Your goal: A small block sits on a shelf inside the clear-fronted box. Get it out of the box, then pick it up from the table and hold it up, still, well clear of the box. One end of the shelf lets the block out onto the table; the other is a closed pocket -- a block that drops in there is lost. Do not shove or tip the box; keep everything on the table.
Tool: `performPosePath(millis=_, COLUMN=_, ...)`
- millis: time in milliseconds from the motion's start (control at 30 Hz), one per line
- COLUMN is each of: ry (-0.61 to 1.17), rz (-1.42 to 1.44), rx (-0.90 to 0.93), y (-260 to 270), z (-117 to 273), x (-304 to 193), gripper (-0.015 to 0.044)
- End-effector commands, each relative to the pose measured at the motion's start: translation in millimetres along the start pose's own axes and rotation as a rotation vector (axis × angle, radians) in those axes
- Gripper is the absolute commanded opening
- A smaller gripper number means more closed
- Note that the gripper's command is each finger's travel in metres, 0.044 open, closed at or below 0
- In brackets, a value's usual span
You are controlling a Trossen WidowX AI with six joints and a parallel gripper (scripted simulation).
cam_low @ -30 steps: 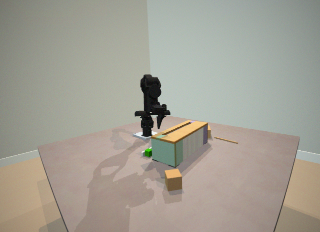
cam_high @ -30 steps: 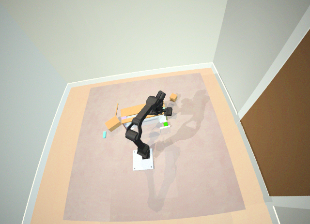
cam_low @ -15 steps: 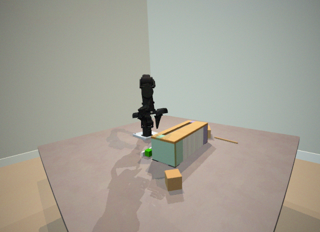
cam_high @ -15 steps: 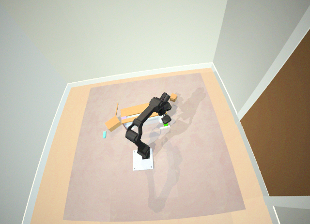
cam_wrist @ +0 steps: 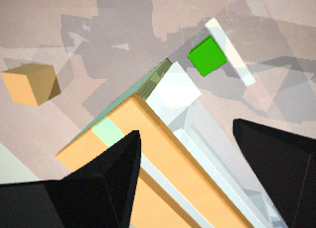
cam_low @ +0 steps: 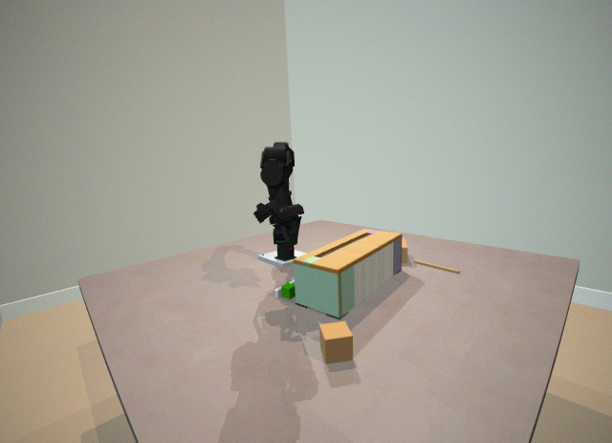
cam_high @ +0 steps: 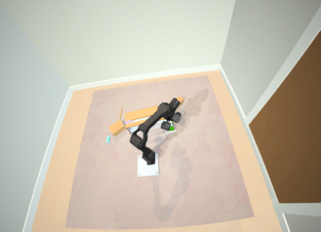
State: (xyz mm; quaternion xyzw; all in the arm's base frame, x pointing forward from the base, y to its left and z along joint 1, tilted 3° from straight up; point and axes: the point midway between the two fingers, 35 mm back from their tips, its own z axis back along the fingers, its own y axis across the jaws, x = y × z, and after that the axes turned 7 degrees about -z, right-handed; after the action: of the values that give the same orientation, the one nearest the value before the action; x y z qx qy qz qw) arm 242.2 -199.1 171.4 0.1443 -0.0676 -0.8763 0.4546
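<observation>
A small green block (cam_high: 171,128) (cam_low: 288,290) (cam_wrist: 206,56) sits on the table, outside the box, near its mint end. In the wrist view it lies at one o'clock, just beside a low white strip (cam_high: 170,132) (cam_low: 276,293) (cam_wrist: 230,51). The long box (cam_high: 142,113) (cam_low: 316,293) (cam_wrist: 129,114), orange-topped, runs from the centre toward five o'clock. The black gripper (cam_high: 171,121) (cam_wrist: 186,131) is above, fingers apart with nothing between them. At ten o'clock lies an orange cube (cam_high: 179,100) (cam_low: 337,343) (cam_wrist: 32,85).

The block is out, so the step in hand appears to be lining up for the pick. The next move likely calls for shifting toward one o'clock, turning the fingers to fit around block and strip, then descending without brushing the box, closing and lifting.
</observation>
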Motion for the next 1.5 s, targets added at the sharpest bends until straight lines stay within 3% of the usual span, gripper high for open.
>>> performPosePath(millis=0, ry=0.124, rz=-0.924, rx=0.01, y=2.1, z=7.5, x=8.1, gripper=0.0285)
performPosePath(millis=733, ry=0.131, rz=-1.015, rx=0.006, y=2.0, z=5.9, x=9.4, gripper=0.0285)
performPosePath(millis=1000, ry=0.131, rz=-1.015, rx=0.006, y=-18.2, z=-79.8, x=28.7, gripper=0.0285)
performPosePath(millis=1467, ry=0.131, rz=-1.015, rx=0.006, y=-21.7, z=-95.2, x=30.6, gripper=0.0285)
